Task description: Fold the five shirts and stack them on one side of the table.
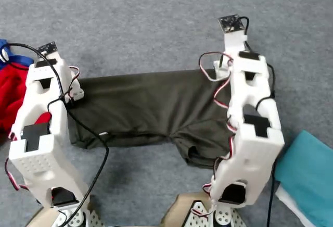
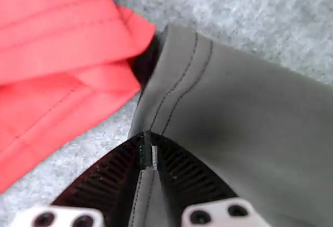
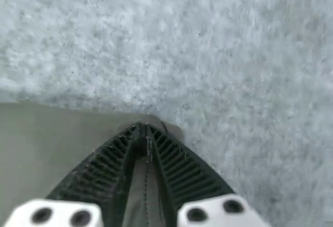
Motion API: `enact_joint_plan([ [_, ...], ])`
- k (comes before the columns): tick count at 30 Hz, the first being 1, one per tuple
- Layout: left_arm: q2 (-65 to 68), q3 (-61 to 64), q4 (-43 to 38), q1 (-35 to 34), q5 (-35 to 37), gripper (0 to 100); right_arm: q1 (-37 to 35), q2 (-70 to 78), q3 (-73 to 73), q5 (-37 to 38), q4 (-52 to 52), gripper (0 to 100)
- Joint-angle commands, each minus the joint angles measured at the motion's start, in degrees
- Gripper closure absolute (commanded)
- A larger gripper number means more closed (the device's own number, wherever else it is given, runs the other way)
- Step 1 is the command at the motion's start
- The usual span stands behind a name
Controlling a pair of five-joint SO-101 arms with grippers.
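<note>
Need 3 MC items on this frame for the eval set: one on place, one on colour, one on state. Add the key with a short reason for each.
1. Relative to the dark shirt, the red shirt lies:
A) on top of it
B) to the robot's right of it
C) to the robot's left of it

2. The right-side shirt is coloured:
A) teal
B) yellow
C) black

3. The left hand is:
A) open over bare table
B) shut on the dark shirt's hem
C) shut on the red shirt

Key:
1 C: the high view shows it past the dark shirt's left end.
2 A: it shows teal in the high view.
3 B: the left wrist view shows the hand pinched shut with the stitched dark hem in it.
</note>
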Motion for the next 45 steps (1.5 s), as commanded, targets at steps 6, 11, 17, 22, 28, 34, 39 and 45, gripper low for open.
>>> enact_joint_plan([
  [6,-2.0,-1.1,0.4,-1.1,-1.5,98,1.1,2.3,-9.5,1.7,6.2,99.3],
  [11,-12.4,-1.8,5.0,-0.6,-1.7,98,1.5,-3.5,-1.5,1.4,-0.4,99.3],
  [17,-25.6,-0.4,14.2,4.2,-1.7,98,1.5,-16.6,17.3,1.4,-16.7,99.3],
  [22,-31.2,7.6,15.6,6.5,-4.1,98,1.0,-25.9,31.0,1.9,-29.2,99.3],
  [28,-29.9,25.1,4.4,5.9,-8.5,98,-5.1,-23.7,31.5,10.6,-27.7,99.3],
  [34,-27.3,33.8,-0.3,3.7,-10.6,98,-4.2,-14.5,18.5,11.1,-16.1,99.3],
  [39,-27.0,34.1,0.1,-1.7,-14.4,98,-1.7,-2.2,0.5,11.0,-1.2,99.3],
  [45,-27.4,32.6,0.2,-5.2,-18.6,98,-0.9,5.8,-12.7,9.4,8.9,99.3],
])
